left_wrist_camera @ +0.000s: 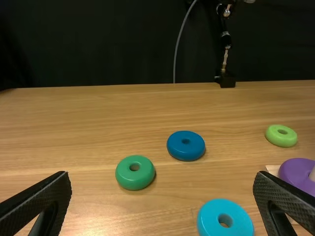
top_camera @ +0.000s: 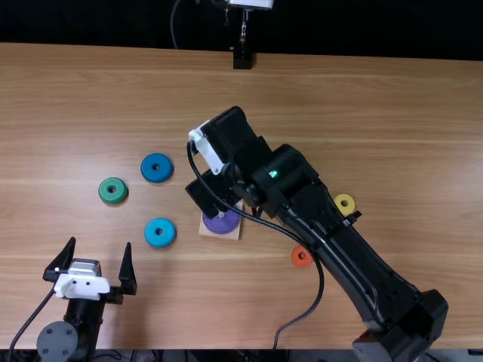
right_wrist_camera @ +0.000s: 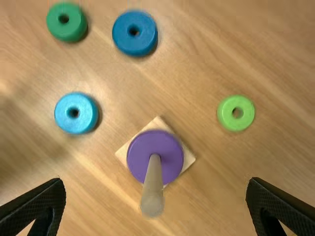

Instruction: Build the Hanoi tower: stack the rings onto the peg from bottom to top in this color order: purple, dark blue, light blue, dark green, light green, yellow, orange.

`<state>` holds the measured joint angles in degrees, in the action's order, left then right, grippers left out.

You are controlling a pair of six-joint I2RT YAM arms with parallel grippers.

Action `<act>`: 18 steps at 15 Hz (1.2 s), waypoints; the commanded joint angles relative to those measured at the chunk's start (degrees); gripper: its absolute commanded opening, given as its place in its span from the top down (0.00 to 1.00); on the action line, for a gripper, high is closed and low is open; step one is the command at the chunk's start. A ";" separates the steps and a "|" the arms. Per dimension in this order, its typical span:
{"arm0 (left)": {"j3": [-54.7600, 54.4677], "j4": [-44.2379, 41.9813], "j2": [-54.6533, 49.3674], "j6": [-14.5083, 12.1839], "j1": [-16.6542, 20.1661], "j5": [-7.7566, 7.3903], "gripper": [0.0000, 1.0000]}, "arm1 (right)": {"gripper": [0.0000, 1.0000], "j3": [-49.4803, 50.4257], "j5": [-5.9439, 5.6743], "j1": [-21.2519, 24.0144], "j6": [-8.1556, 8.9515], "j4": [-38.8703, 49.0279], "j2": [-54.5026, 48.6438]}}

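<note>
My left end effector (top_camera: 100, 243) stands open above the bench (top_camera: 392, 113), near its near edge. My right end effector (top_camera: 202, 194) is open and empty over the peg (right_wrist_camera: 153, 179), where the purple ring (right_wrist_camera: 170, 152) sits flat on the wooden base (right_wrist_camera: 157, 123). The dark blue ring (top_camera: 156, 160), light blue ring (top_camera: 152, 233) and dark green ring (top_camera: 113, 182) lie left of it; the light green ring (left_wrist_camera: 273, 135) lies beyond, the yellow ring (top_camera: 345, 197) and orange ring (top_camera: 295, 256) right.

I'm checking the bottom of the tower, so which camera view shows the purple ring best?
The right wrist view: the purple ring is nearly whole there, around the peg. The top view has it partly covered by the right arm; the left wrist view cuts it off at the edge.
</note>
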<state>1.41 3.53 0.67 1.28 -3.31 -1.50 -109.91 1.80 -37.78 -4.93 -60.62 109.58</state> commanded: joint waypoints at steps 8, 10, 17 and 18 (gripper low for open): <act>-1.41 -0.26 -0.67 -0.54 0.41 0.23 0.00 | 0.00 38.36 -0.96 22.93 0.08 34.93 -33.73; -1.41 -0.26 -0.67 -0.54 0.41 0.23 0.00 | 0.00 49.61 -0.75 26.62 0.08 43.47 -45.07; -1.41 -0.26 -0.67 -0.54 0.41 0.23 0.00 | 0.00 91.71 -0.54 37.34 0.50 67.20 -87.26; -1.41 -0.26 -0.67 -0.65 0.32 0.23 0.00 | 0.00 95.23 -0.64 38.04 0.39 66.78 -91.56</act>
<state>1.41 3.57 0.67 1.28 -3.31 -1.52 -15.66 1.23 -0.30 -4.62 5.98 19.05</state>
